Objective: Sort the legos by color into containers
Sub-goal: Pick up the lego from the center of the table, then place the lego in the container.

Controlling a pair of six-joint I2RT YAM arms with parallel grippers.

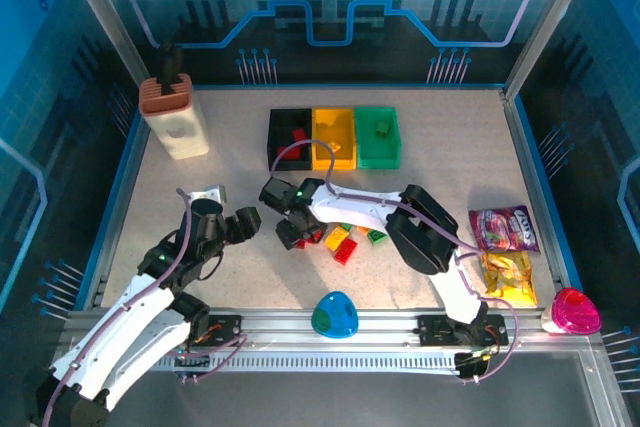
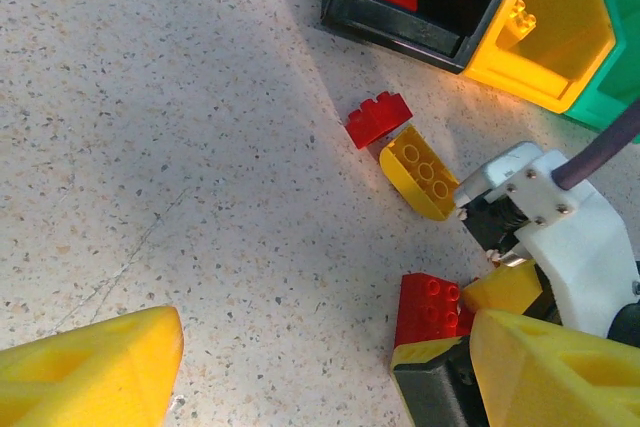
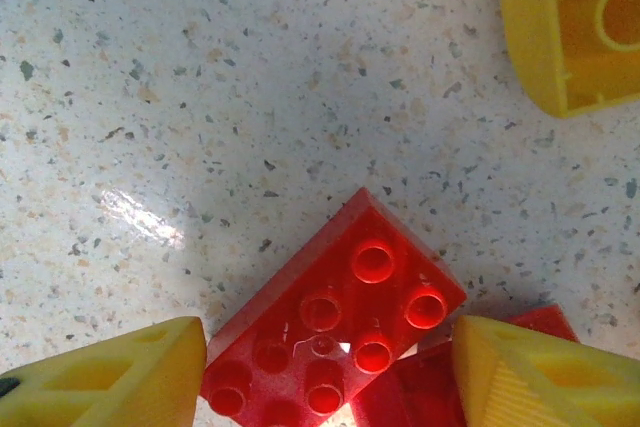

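Three bins stand in a row at the back: black (image 1: 289,137) with red legos inside, yellow (image 1: 334,137) and green (image 1: 378,137). Loose red, yellow and green legos (image 1: 345,240) lie mid-table. My right gripper (image 1: 295,229) points down at the pile's left end. In the right wrist view its jaws (image 3: 330,367) are open around a red lego (image 3: 330,317) that lies on the table, half over another red one (image 3: 420,392). My left gripper (image 2: 300,367) is open over bare table, its right finger beside a red lego (image 2: 430,309). Ahead lie a red (image 2: 378,117) and a yellow lego (image 2: 420,172).
A beige block with a brown top (image 1: 175,117) stands back left. A blue-green egg (image 1: 334,315) lies at the front edge. Two snack bags (image 1: 505,229) and a pink bowl (image 1: 573,311) are on the right. The two grippers are close together.
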